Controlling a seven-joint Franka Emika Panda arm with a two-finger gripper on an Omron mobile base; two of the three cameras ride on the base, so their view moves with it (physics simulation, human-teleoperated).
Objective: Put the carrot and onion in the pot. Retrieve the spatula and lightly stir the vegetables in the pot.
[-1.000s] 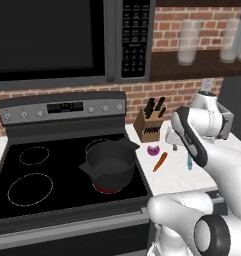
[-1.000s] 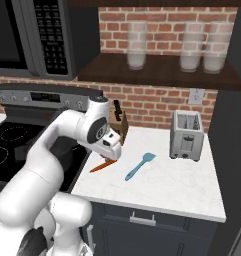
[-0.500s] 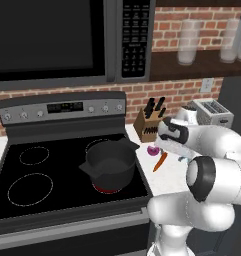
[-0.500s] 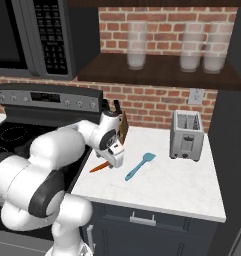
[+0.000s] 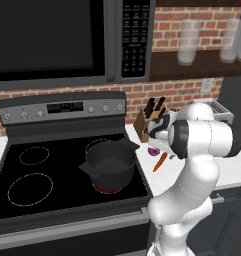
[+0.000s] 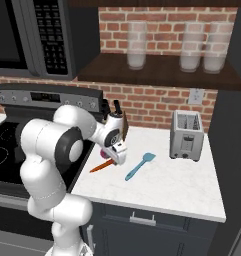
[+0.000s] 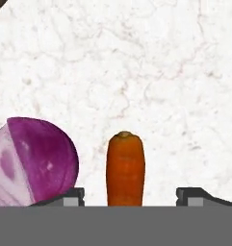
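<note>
The orange carrot [image 7: 124, 168] lies on the white counter, its end between my two fingertips with a gap on each side. My gripper [image 7: 132, 194] stands open low over it, touching nothing. A cut magenta-purple onion [image 7: 35, 161] sits just beside the left fingertip [image 7: 74, 194]. From the base, the carrot [image 5: 160, 162] and onion [image 5: 153, 151] lie right of the dark pot [image 5: 111, 162], which stands on the stove's front right burner. My gripper [image 6: 114, 152] is down at the carrot [image 6: 102, 166]. The light-blue spatula [image 6: 139, 166] lies on the counter to the right of it.
A wooden knife block [image 5: 147, 125] with black handles stands right behind my hand. A toaster [image 6: 186, 135] sits at the back right of the counter. The black stove top [image 5: 37, 180] spreads to the left of the pot, under a microwave.
My arm has swung in and lowered the hand onto the counter over the carrot. The fingers have drawn a little closer together. Carrot, onion, spatula and pot stay put.
</note>
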